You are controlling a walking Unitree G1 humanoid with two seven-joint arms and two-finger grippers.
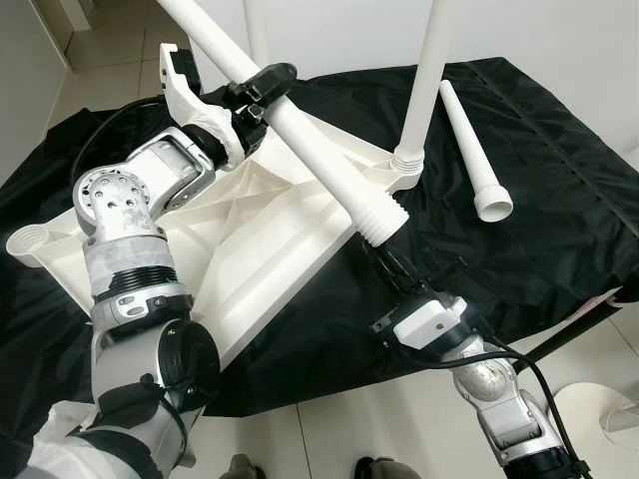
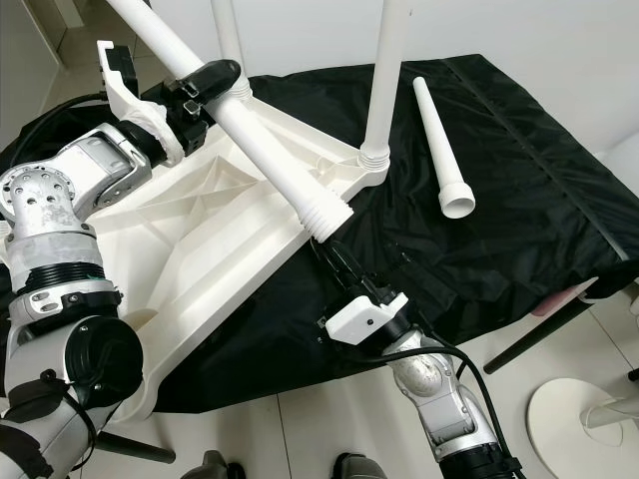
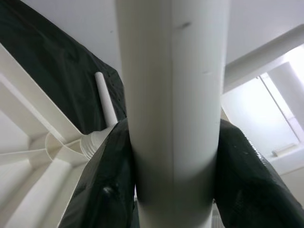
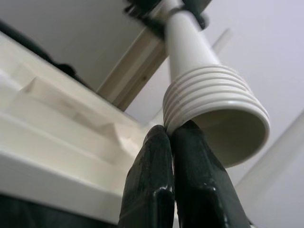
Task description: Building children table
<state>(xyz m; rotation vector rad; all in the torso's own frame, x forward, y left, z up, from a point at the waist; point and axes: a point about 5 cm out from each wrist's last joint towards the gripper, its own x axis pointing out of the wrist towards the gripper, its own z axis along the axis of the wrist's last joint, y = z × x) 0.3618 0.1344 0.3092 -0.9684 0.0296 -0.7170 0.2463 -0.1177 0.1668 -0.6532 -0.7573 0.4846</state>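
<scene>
A white plastic table top (image 1: 250, 235) lies upside down on a black cloth (image 1: 559, 200). My left gripper (image 1: 262, 88) is shut on a long white leg (image 1: 310, 150) and holds it slanted above the top. In the left wrist view the leg (image 3: 173, 118) runs between the two black fingers (image 3: 99, 190). Its threaded end (image 1: 382, 222) hangs over the top's right edge. My right gripper (image 4: 171, 137) is shut on the rim of the threaded end (image 4: 213, 109) from below. Two legs (image 1: 424, 90) stand upright in the far corners.
A loose white leg (image 1: 471, 150) lies on the cloth to the right of the top. The cloth's front edge hangs over tiled floor, where a round white base (image 1: 599, 399) stands at the lower right. A wall rises behind.
</scene>
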